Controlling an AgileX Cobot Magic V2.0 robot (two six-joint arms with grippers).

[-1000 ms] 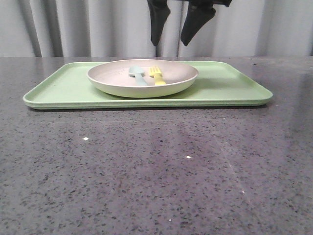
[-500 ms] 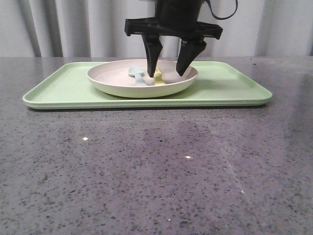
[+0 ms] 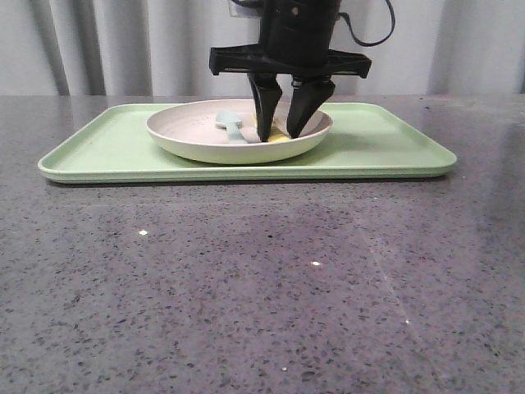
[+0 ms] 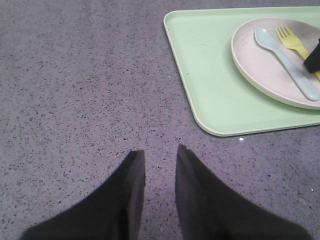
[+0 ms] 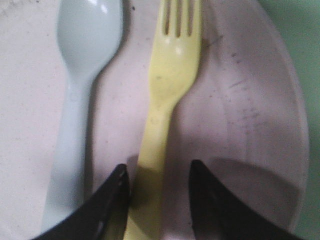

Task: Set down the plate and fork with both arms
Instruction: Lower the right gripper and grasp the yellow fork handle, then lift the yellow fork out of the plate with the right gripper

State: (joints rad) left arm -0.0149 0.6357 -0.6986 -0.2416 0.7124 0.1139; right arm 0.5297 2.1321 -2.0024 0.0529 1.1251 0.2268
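The pale pinkish-cream plate [image 3: 189, 138] rests on the light-green tray [image 3: 385, 139]. Inside it a yellow fork [image 5: 170, 75] lies beside a pale blue spoon [image 5: 85, 45]. My right gripper [image 3: 280, 136] is down inside the plate and open, its fingertips on either side of the fork's handle. One fingertip [image 5: 120, 175] touches the handle's edge; the other stands off with a gap. In the left wrist view the plate [image 4: 250, 55] holds the fork [image 4: 292, 42]. My left gripper [image 4: 159, 150] hovers open over bare countertop beside the tray's corner, holding nothing.
The tray [image 4: 210, 75] lies on a dark speckled stone countertop [image 3: 262, 287]. The blue spoon [image 4: 287, 60] lies parallel to the fork, close to the right gripper's finger. A grey curtain hangs behind the table.
My right gripper has come down from above the plate into it, and its fingers have narrowed around the fork's handle. Plate, spoon and tray have stayed put.
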